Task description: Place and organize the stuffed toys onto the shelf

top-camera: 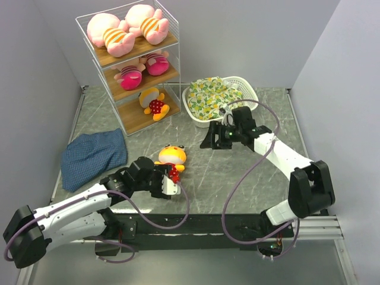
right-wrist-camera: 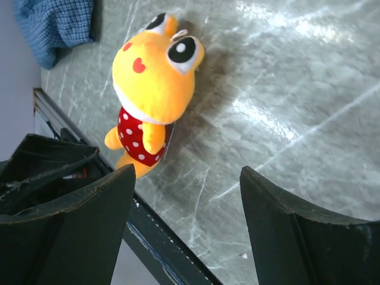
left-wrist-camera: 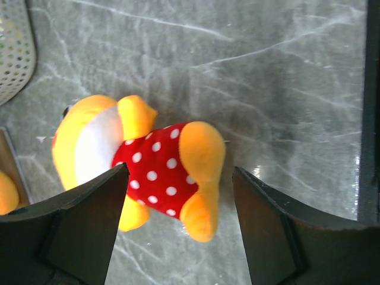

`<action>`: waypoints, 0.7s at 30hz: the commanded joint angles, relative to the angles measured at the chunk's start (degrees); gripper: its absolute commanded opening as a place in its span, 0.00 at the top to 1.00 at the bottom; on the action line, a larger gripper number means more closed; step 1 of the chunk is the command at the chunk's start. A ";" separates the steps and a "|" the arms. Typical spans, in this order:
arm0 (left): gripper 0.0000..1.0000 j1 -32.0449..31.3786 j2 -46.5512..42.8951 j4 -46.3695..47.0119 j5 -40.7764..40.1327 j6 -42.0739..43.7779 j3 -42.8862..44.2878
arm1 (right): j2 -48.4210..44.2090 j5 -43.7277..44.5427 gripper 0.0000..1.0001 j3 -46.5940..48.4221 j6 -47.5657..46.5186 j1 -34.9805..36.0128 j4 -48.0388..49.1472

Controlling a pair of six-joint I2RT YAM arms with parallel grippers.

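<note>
An orange-yellow plush animal in a red polka-dot outfit (top-camera: 171,159) lies on the table in front of the shelf; it also shows in the left wrist view (left-wrist-camera: 142,163) and the right wrist view (right-wrist-camera: 153,77). My left gripper (top-camera: 167,184) is open just at its feet, its legs between the fingers, not gripped. My right gripper (top-camera: 215,140) is open and empty above the table to the right. The shelf (top-camera: 138,64) holds two pink pigs (top-camera: 127,28) on top, two pink-hatted dolls (top-camera: 142,68) in the middle and one orange-yellow animal (top-camera: 153,103) at the bottom.
A blue cloth (top-camera: 93,155) lies at the left of the table. A white lattice basket (top-camera: 246,89) with a yellow-green patterned bundle (top-camera: 212,96) stands right of the shelf. The table's dark front rail (top-camera: 196,222) runs close below the left gripper.
</note>
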 commanded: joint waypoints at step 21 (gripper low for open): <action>0.50 -2.62 11.93 7.48 -4.65 -3.86 1.70 | -17.03 -1.11 0.21 -9.23 2.55 -3.43 6.34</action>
